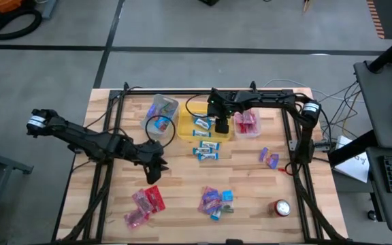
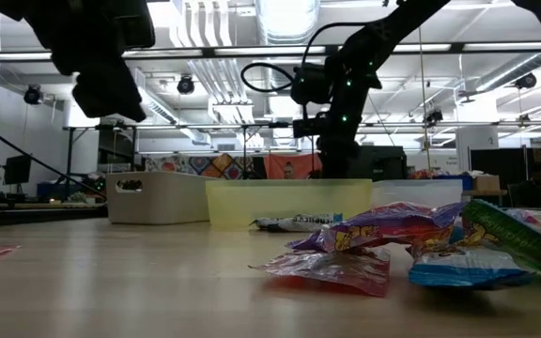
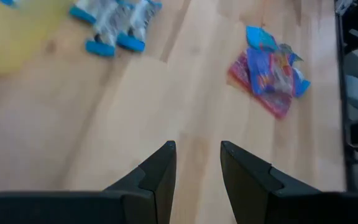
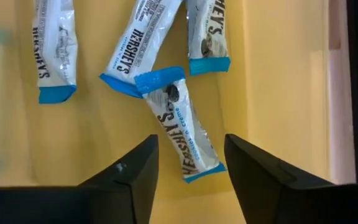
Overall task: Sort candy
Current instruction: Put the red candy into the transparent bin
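Observation:
My right gripper [image 1: 222, 126] hangs open over the yellow bin [image 1: 186, 126]. On the bin's floor lie several blue-and-white candy pieces; one [image 4: 182, 134] lies loose just below the gap between the fingers [image 4: 188, 168]. My left gripper [image 1: 156, 170] stands open over bare wood at the table's middle left, with nothing between its fingers [image 3: 197, 168]. More blue-and-white candy [image 1: 207, 151] lies on the table in front of the yellow bin. Red-pink pieces [image 1: 145, 204] and a mixed pile [image 1: 214, 201] lie near the front edge, and blue-purple pieces [image 1: 269, 158] at the right.
A clear bin [image 1: 162, 109] stands left of the yellow one, and a bin with red-pink candy [image 1: 248, 124] to its right. A round red and silver can [image 1: 281, 207] stands at the front right. Black frame rails [image 1: 292, 136] run along the table's sides.

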Available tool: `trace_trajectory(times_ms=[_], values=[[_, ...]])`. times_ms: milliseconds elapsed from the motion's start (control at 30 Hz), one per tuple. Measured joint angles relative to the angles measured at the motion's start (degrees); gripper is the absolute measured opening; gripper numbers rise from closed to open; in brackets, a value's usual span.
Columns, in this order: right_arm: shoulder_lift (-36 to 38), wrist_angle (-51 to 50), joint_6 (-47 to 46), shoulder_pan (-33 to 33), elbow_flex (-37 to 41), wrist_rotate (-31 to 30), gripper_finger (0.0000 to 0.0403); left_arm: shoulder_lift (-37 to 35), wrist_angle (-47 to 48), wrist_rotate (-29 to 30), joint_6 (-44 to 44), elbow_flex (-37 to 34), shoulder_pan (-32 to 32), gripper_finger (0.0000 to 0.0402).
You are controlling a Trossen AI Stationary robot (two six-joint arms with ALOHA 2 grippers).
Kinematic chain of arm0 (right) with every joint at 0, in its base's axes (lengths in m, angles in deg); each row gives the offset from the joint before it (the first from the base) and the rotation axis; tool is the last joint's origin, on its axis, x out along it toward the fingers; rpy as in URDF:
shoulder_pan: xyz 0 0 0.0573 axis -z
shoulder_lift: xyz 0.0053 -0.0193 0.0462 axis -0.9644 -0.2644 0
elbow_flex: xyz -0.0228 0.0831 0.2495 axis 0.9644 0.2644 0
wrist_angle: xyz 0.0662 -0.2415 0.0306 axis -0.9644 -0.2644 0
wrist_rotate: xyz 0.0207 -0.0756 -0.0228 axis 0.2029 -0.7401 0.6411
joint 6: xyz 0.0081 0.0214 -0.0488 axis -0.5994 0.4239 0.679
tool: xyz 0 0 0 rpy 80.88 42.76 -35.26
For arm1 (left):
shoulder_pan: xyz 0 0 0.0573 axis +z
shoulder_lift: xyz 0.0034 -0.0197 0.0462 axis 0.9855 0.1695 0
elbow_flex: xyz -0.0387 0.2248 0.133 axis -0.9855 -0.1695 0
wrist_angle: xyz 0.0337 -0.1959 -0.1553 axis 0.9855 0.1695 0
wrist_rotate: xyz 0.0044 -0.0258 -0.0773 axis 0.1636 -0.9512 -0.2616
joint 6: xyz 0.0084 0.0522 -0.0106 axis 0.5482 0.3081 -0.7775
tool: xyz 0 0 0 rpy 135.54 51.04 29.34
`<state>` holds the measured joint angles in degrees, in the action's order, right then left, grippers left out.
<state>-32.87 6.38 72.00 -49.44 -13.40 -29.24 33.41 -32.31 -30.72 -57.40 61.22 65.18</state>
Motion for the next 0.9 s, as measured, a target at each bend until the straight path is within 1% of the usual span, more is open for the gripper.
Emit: trace_trajectory(times_ms=[133, 233, 333, 500, 600, 733, 900], values=[[1.4, -1.8, -1.9, -1.4, 0.0, 0.4, 0.0185, 0.0, 2.8, -3.6, -6.4, 0.0, -2.1, 0.0110], [2.6, -2.2, -2.9, -3.0, 0.0, 0.4, 0.0185, 0.0, 4.4, -3.6, -11.6, 0.0, -4.1, 0.0110], [4.2, -2.1, -3.0, -5.0, 0.0, 0.4, 0.0181, 0.5, 5.1, -3.6, -14.9, 0.0, -7.0, 0.0110], [6.3, -1.7, -3.8, -8.8, 0.0, 0.4, 0.0180, 3.5, 5.3, -3.6, -20.1, 0.0, -12.3, 0.0110], [7.1, -1.4, -3.8, -10.8, 0.0, 0.4, 0.0180, 5.9, 5.4, -5.2, -19.1, 0.0, -15.6, 0.0110], [7.5, -0.9, -3.8, -12.7, 0.0, 0.4, 0.0179, 8.8, 5.4, -8.8, -14.2, 0.0, -21.1, 0.0110], [7.8, -0.6, -4.8, -13.6, 0.0, 0.4, 0.0178, 12.1, 5.9, -9.7, -9.9, 0.0, -27.3, 0.0110]])
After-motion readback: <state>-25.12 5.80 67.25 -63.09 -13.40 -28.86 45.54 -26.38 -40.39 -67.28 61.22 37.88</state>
